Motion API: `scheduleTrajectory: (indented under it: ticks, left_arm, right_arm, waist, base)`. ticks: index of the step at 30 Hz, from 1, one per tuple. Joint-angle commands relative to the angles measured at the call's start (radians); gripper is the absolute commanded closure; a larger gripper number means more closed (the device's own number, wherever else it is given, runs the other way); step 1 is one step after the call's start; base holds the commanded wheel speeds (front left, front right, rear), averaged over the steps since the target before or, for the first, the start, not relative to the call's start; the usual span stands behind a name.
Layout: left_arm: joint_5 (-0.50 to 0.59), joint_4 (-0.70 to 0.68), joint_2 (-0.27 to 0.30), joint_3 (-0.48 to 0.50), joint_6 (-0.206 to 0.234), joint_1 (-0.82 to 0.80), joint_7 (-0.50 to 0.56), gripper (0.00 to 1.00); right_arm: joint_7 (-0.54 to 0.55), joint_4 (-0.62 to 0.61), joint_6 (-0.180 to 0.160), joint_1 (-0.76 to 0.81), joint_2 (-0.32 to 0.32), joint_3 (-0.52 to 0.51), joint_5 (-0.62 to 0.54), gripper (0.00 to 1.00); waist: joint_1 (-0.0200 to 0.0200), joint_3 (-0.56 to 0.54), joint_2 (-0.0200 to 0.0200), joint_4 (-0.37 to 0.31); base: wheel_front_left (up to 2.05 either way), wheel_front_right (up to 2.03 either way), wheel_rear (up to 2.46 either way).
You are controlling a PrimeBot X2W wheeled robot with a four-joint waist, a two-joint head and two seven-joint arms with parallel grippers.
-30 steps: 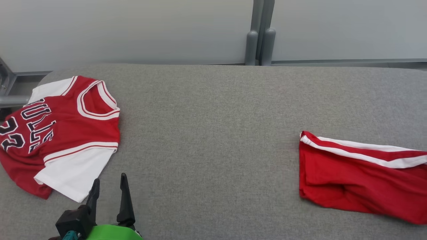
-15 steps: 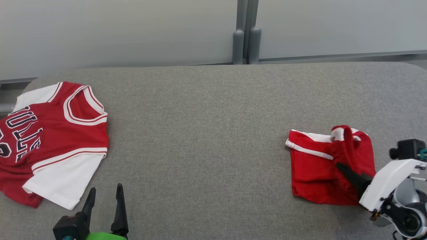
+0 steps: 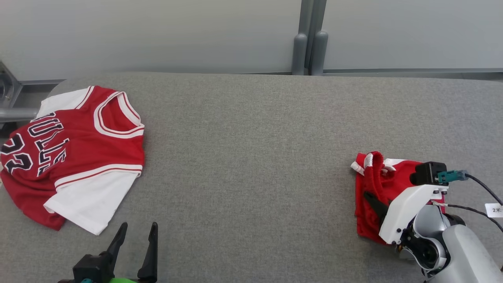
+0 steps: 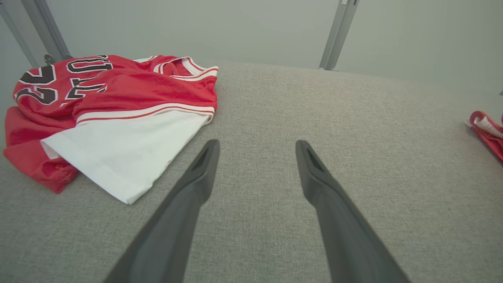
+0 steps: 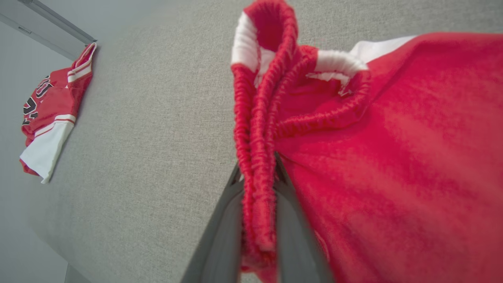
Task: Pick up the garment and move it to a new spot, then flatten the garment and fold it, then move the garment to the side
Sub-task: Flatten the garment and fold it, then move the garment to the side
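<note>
- Shorts are pinched at the waistband by the right gripper, apparently being folded over.
- Left gripper is held spread, idle, beside jersey.

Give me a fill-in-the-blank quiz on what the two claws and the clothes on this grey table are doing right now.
The right claw is ____ on the waistband of the red shorts.
The left claw is ____ and holds nothing.
The jersey lies on the robot's ____ side of the grey table.
Missing words: shut; open; left.
</note>
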Motion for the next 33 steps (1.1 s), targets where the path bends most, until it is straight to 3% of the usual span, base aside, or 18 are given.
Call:
scheduleTrajectory:
  ticks: [1, 5, 6, 7, 8, 17, 24, 29, 33]
  left_arm:
    - [0.014, 0.009, -0.002, 0.01, -0.016, -0.009, -0.005, 0.0]
    - [0.036, 0.024, -0.013, 0.021, -0.052, 0.002, -0.004, 0.0]
    - [0.041, 0.027, -0.016, 0.026, -0.059, 0.004, -0.004, 0.0]
    - [0.044, 0.031, -0.02, 0.03, -0.068, 0.007, -0.004, 0.0]
    - [0.047, 0.033, -0.023, 0.033, -0.076, 0.01, -0.004, 0.0]
    - [0.079, 0.053, -0.044, 0.091, -0.12, 0.038, -0.004, 0.0]
    - [0.103, 0.039, -0.075, 0.14, -0.136, 0.053, -0.004, 0.0]
    - [0.124, 0.042, -0.093, 0.156, -0.149, 0.048, -0.004, 0.0]
    - [0.134, 0.046, -0.103, 0.167, -0.157, 0.037, -0.004, 0.0]
  right_arm:
    - [-0.015, 0.023, 0.001, -0.024, 0.008, -0.001, -0.028, 1.0]
    - [-0.05, 0.078, 0.001, -0.055, 0.028, 0.008, -0.083, 0.97]
    - [-0.057, 0.088, 0.001, -0.063, 0.033, 0.018, -0.095, 0.69]
    - [-0.067, 0.094, 0.001, -0.068, 0.035, 0.027, -0.104, 0.26]
    - [-0.08, 0.098, 0.001, -0.072, 0.034, 0.03, -0.115, 0.0]
    - [-0.171, 0.013, 0.001, -0.033, 0.031, 0.052, -0.103, 0.0]
    - [-0.148, -0.111, 0.001, 0.095, -0.014, -0.09, -0.084, 0.0]
    - [-0.115, -0.094, 0.001, 0.133, -0.035, -0.222, -0.095, 0.0]
    - [-0.093, -0.066, 0.001, 0.109, -0.028, -0.271, -0.088, 0.0]
  waist:
    - [0.0, -0.001, 0.012, 0.009]
    - [0.0, -0.008, 0.012, 0.019]
    - [0.0, -0.008, 0.012, 0.019]
    - [0.0, -0.009, 0.012, 0.02]
    - [0.0, -0.01, 0.012, 0.021]
    - [0.0, -0.014, 0.012, 0.008]
    - [0.0, 0.006, 0.012, -0.012]
    - [0.0, 0.026, 0.012, -0.021]
    - [0.0, 0.037, 0.012, -0.022]
  base:
    - [0.0, 0.0, 0.0]
    - [0.0, 0.0, 0.0]
    - [0.0, 0.0, 0.0]
    - [0.0, 0.0, 0.0]
    - [0.0, 0.0, 0.0]
    - [0.0, 0.0, 0.0]
    - [0.0, 0.0, 0.0]
    - [0.0, 0.0, 0.0]
    - [0.0, 0.0, 0.0]
